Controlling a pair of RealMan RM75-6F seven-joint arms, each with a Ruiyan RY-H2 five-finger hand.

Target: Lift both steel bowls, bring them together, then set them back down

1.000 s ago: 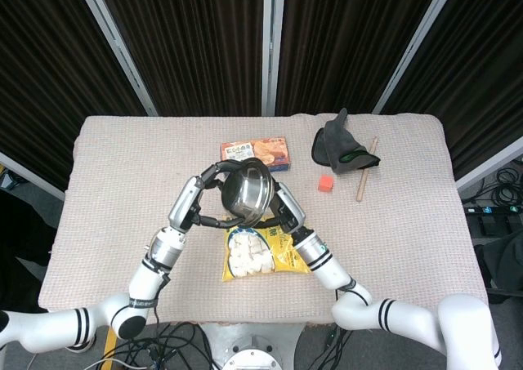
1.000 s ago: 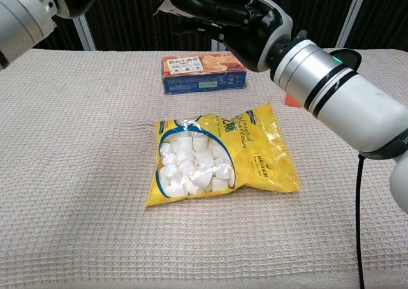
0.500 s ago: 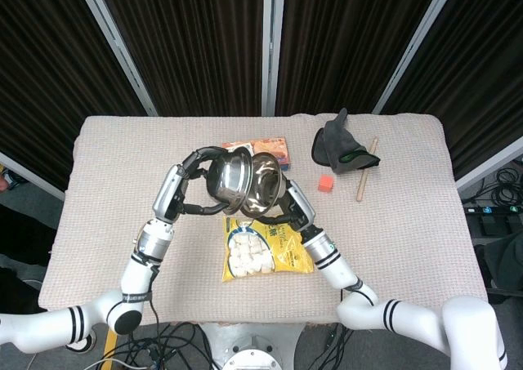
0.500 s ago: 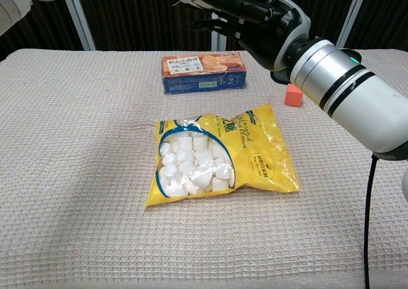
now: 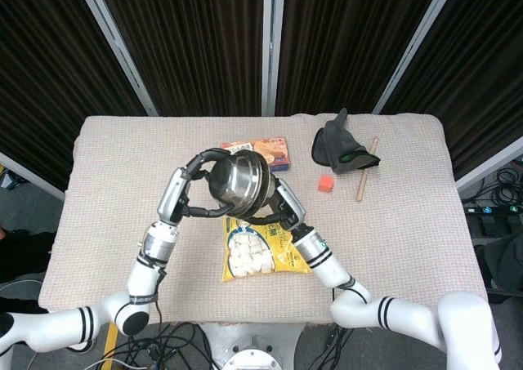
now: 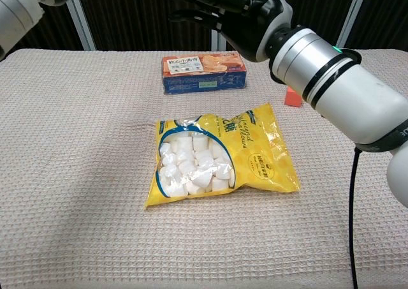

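Round polished steel bowls (image 5: 237, 182): side by side half a second ago, two rims distinct; now overlapped into one rounded mass in the head view, above the table.
Left hand (image 5: 189, 192): shifted right, toward centre, fingers curved around the bowls' left side.
Right hand (image 5: 278, 205): drawn in leftward beneath the bowls; in the chest view now further left along the top edge.

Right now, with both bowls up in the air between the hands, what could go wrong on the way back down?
1. The bowls hang above the marshmallow bag and cracker box; lowered straight down, they would likely land on those.
2. The left hand and right hand hold smooth steel pressed together; parting them unevenly could let one bowl slip.
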